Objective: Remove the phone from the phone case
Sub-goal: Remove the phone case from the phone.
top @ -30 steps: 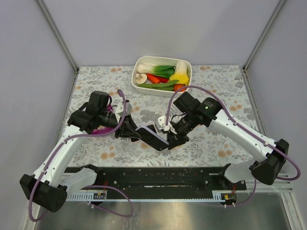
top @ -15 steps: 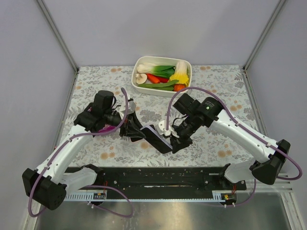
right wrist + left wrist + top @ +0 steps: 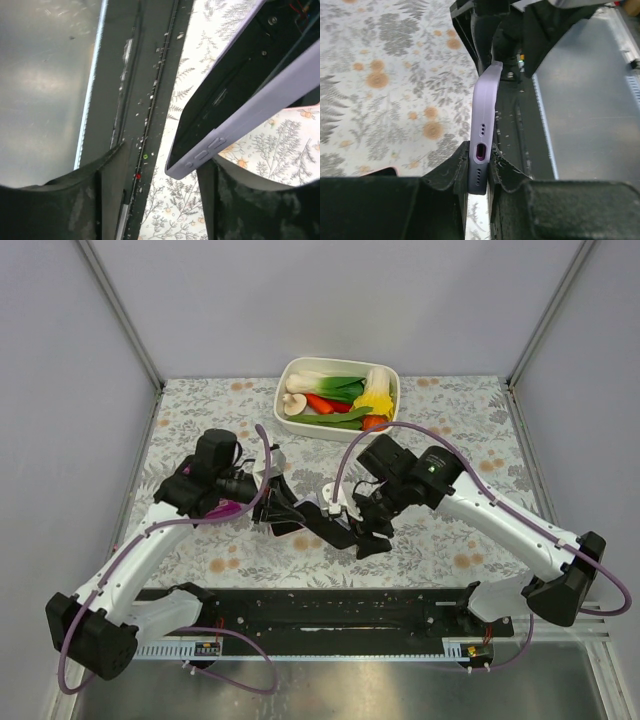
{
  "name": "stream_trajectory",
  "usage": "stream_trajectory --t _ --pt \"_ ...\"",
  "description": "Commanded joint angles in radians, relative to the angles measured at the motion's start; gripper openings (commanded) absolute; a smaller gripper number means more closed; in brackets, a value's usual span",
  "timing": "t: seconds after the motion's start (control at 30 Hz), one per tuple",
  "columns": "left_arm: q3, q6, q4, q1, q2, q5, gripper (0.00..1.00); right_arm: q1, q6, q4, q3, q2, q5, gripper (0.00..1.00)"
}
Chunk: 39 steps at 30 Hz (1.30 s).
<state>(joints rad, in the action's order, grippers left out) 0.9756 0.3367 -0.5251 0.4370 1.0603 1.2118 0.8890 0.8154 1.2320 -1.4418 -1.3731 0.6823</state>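
The left gripper [image 3: 479, 172] is clamped tight on the bottom end of the lilac phone case [image 3: 485, 110], its fingers pressing either side of the charging port. The case is held off the tabletop [image 3: 450, 440], near the middle of the near edge, stretched between the two arms. The right gripper [image 3: 159, 170] sits at the opposite end with its fingers spread; a corner of the case, side buttons showing, lies between them close to one finger, with a clear gap to the other. The phone [image 3: 220, 90] shows as a dark face inside the lilac rim. A white tray [image 3: 279, 400] of toy vegetables stands at the far edge.
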Motion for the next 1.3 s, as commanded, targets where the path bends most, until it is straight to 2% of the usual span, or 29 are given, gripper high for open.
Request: stream_trajectory --t 0.0,0.03,0.07,0.1,0.33,0.43,0.6,0.93,1.03,1.13,1.2,1.27 --pt "0.071 0.111 0.047 -0.015 -0.026 -0.236 0.00 0.045 -0.168 -0.299 0.003 0.051 0.039 0.70" --pt "0.071 0.117 0.034 -0.015 -0.031 -0.233 0.00 0.042 -0.182 -0.308 0.004 0.052 0.028 0.75" --pt "0.068 0.116 0.031 -0.015 -0.036 -0.229 0.00 0.039 -0.215 -0.331 0.006 0.054 0.017 0.86" --pt "0.064 0.113 0.031 -0.015 -0.040 -0.222 0.00 0.033 -0.234 -0.348 0.009 0.052 0.013 0.89" --pt "0.061 0.097 0.020 -0.015 -0.069 -0.187 0.00 0.004 -0.346 -0.463 0.044 0.019 -0.007 0.86" --pt "0.066 0.097 0.004 -0.015 -0.077 -0.173 0.00 -0.025 -0.378 -0.488 0.052 0.000 0.031 0.82" --pt "0.064 0.078 -0.001 -0.015 -0.091 -0.140 0.00 -0.074 -0.409 -0.514 0.058 -0.037 0.121 0.63" --pt "0.089 0.039 -0.007 -0.017 -0.103 -0.115 0.00 -0.120 -0.387 -0.563 0.139 -0.047 0.135 0.55" --pt "0.092 0.036 -0.009 -0.023 -0.103 -0.113 0.00 -0.150 -0.380 -0.568 0.155 -0.047 0.149 0.48" --pt "0.086 0.036 -0.010 -0.026 -0.103 -0.113 0.00 -0.165 -0.371 -0.568 0.164 -0.041 0.171 0.38" --pt "0.084 0.033 -0.004 -0.026 -0.100 -0.116 0.00 -0.163 -0.358 -0.568 0.170 -0.034 0.189 0.28" --pt "0.081 0.015 0.017 -0.027 -0.095 -0.118 0.00 -0.165 -0.349 -0.568 0.173 -0.027 0.209 0.12"
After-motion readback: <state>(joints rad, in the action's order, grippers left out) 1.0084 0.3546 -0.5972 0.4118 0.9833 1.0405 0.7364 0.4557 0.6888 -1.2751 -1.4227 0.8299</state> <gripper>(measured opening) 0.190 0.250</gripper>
